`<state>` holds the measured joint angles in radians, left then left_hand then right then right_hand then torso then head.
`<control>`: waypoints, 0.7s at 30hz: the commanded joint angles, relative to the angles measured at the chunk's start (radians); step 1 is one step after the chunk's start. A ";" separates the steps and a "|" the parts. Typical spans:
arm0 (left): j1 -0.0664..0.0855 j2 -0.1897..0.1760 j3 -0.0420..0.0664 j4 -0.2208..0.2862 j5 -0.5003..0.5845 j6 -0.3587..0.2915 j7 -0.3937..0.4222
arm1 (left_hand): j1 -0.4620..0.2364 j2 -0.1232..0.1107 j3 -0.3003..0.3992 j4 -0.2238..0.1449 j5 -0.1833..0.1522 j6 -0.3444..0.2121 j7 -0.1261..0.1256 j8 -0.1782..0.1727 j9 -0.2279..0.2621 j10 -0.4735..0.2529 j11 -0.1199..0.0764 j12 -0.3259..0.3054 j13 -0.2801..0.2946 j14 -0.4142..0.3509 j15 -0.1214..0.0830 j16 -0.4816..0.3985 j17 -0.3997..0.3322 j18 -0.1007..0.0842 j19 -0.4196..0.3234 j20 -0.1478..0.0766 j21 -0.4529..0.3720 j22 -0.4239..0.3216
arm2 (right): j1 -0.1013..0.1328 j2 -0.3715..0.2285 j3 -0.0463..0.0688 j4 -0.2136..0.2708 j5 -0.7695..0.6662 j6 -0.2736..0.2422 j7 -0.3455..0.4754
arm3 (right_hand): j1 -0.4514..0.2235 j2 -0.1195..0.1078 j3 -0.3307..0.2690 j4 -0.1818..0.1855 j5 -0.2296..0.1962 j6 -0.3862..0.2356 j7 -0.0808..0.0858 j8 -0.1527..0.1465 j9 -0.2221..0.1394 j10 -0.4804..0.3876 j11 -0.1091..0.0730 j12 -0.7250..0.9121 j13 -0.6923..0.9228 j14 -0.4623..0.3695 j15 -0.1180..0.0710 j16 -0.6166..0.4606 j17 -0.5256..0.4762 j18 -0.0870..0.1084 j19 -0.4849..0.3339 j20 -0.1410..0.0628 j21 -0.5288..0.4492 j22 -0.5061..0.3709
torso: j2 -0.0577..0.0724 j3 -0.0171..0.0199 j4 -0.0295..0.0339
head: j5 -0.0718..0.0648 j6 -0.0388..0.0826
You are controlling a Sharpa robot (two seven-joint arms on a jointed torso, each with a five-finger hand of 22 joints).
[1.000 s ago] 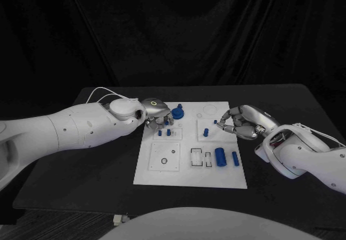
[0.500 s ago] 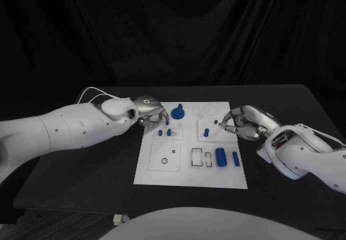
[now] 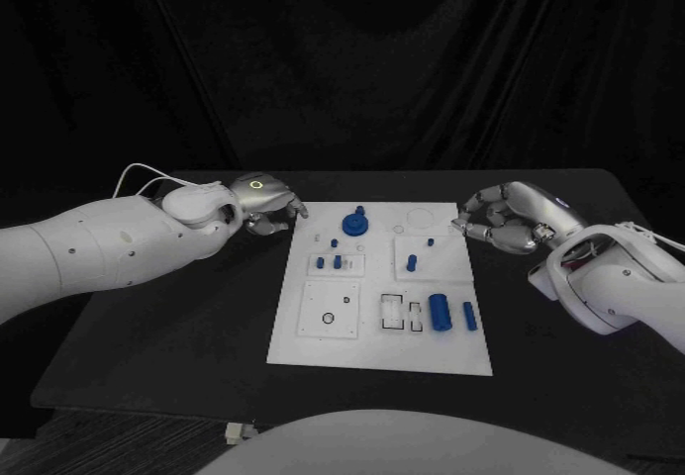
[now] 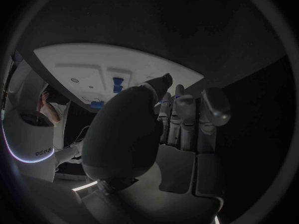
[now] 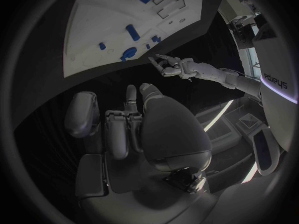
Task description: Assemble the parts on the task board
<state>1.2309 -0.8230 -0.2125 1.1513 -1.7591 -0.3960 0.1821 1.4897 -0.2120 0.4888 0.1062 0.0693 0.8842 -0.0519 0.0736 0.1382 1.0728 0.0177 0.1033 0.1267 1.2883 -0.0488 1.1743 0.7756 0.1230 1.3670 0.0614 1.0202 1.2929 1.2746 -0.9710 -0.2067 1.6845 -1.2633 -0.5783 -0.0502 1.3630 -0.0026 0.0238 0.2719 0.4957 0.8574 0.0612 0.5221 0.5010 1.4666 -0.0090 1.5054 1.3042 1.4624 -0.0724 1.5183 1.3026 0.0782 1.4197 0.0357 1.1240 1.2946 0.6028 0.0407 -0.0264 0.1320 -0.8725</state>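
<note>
1. The task board (image 3: 378, 336) lies flat in the middle of the black table (image 3: 171, 336), with bare table showing along all four of its edges.
2. The left hand (image 3: 264, 208) sits off the board, just beside its far left corner, over bare table. Its fingers are curled inward and nothing shows in them.
3. The right hand (image 3: 503, 223) sits just off the board's far right edge, also over bare table. Its fingers are curled in, holding nothing that can be seen.
4. Blue parts on the board: a round knobbed part (image 3: 354, 222) near the far edge, small pegs (image 3: 332, 263) left of centre, two pegs right of centre, and a thick cylinder (image 3: 439, 310) with a thin rod (image 3: 468, 316) beside it toward the board's right edge.
5. The board's near left area holds a plain square plate (image 3: 329, 309).
</note>
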 commanded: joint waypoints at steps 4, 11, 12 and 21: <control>0.028 -0.049 0.001 0.021 0.408 -0.106 0.125 | -0.060 -0.024 -0.005 0.076 -0.010 0.024 0.047 0.007 -0.014 -0.040 0.034 -0.005 0.033 -0.142 0.022 -0.174 -0.231 0.003 -0.094 0.015 -0.165 0.098 | 0.061 0.013 0.001 -0.021 -0.040 -0.035 -0.012 | 0.016 -0.021 0.047 0.009 0.019 0.011 0.003 -0.031 -0.033 -0.079 -0.003 -0.174 0.007 0.084 -0.002 -0.035 0.175 0.024 -0.024 0.000 -0.058 0.131 | -0.001 -0.0017 0.0005 | -0.002 0.000; 0.061 -0.093 0.001 0.083 1.132 0.046 0.422 | -0.211 0.115 -0.401 0.183 0.166 0.001 0.191 -0.008 -0.035 -0.352 0.124 -0.014 0.003 -0.653 0.216 -0.542 -0.423 -0.032 -0.609 0.125 -0.735 -0.049 | 0.113 0.037 0.001 -0.051 -0.281 0.084 -0.112 | 0.094 -0.088 0.102 -0.007 -0.063 -0.045 0.043 -0.127 -0.109 -0.447 0.026 -0.831 -0.563 0.061 0.024 -0.106 0.108 0.039 -0.062 0.017 -0.183 0.097 | -0.001 -0.0056 0.0006 | -0.015 0.000; 0.063 -0.097 0.001 0.093 1.220 0.085 0.451 | -0.229 0.144 -0.440 0.175 0.212 -0.012 0.197 -0.008 -0.039 -0.398 0.113 -0.010 -0.009 -0.725 0.249 -0.597 -0.465 -0.051 -0.703 0.139 -0.808 -0.087 | 0.119 0.042 0.001 -0.056 -0.331 0.118 -0.132 | 0.094 -0.098 0.104 -0.003 -0.081 -0.049 0.048 -0.143 -0.120 -0.462 0.028 -0.868 -0.589 0.054 0.029 -0.122 0.094 0.044 -0.075 0.021 -0.212 0.089 | -0.002 -0.0069 0.0007 | -0.018 0.000; 0.072 -0.116 0.000 0.197 1.689 0.417 0.605 | -0.329 -0.021 -0.710 0.197 0.024 -0.394 0.085 -0.033 -0.094 -0.923 -0.022 -0.073 -0.097 -1.272 0.163 -1.115 -0.752 -0.055 -1.276 0.191 -0.981 -0.652 | 0.145 0.086 0.001 -0.103 -0.594 0.322 -0.190 | 0.129 -0.194 0.187 -0.037 -0.322 -0.155 -0.078 -0.331 -0.237 -0.768 0.060 -1.243 -0.894 -0.025 0.035 -0.289 -0.051 0.080 -0.177 0.038 -0.490 0.001 | 0.000 -0.0243 0.0072 | -0.031 0.000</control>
<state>1.3005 -0.9403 -0.2129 1.3368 -0.4148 -0.1587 0.6176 1.1671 -0.2217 -0.1778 0.2952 0.0966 0.5144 0.0256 0.0514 0.0547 0.1696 -0.0015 0.0412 0.0400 0.0364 0.1164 0.0669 0.0322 0.0615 0.0958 0.2552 0.0517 0.6449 1.4172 -0.8876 -0.2064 1.5858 -1.7028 -0.3699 -0.1795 1.4859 -0.1799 0.1866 0.2412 0.1878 0.7068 -0.0168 0.2091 0.2722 0.7150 0.0470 0.2745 0.4142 1.4391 -0.0349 1.2427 1.2634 0.1563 1.2451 0.0783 0.6483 1.2937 0.6020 0.0243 -0.0227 0.1037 -0.8725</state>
